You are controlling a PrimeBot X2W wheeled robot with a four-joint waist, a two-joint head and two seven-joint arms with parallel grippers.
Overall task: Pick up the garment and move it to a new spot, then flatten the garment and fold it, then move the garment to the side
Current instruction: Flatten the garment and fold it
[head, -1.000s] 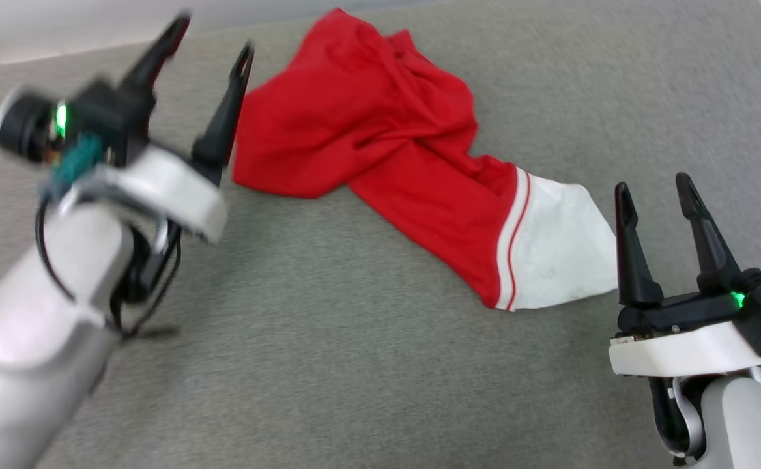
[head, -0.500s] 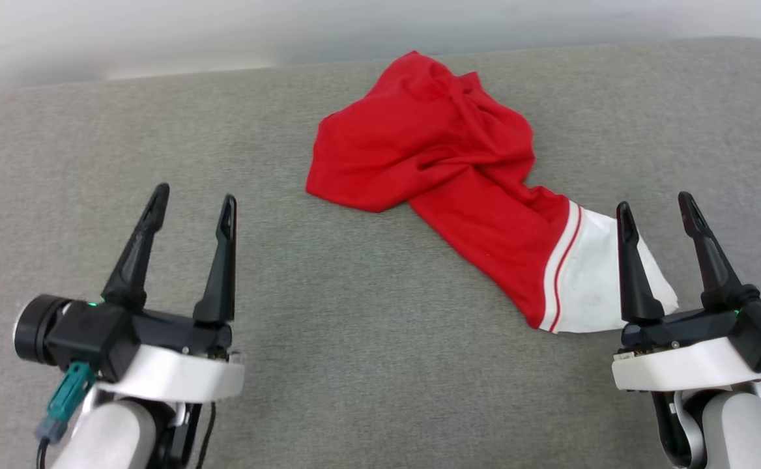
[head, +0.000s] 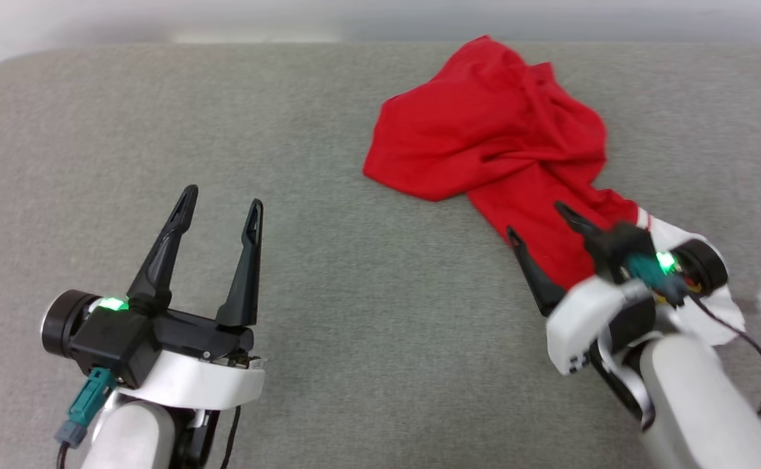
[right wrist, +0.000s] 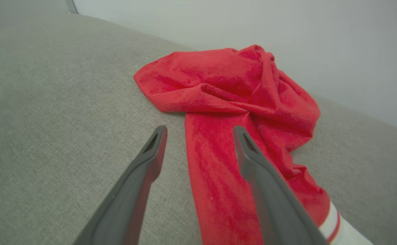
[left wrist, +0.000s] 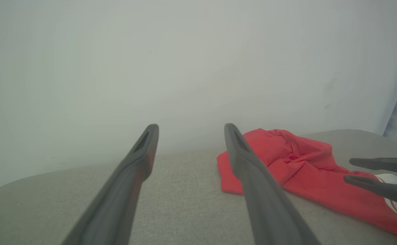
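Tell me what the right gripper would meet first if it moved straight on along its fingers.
Most likely the crumpled red fabric garment: the right gripper, open, points at its bunched part. It is still a little above the cloth.

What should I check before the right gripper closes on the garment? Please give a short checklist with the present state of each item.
1. Right gripper open: ok.
2. Its fingers straddle the edge of the garment: ok.
3. Fingertips low enough to catch cloth: not yet.
4. Left gripper open, apart from garment: ok.
5. Garment flat: not ok, bunched and twisted.
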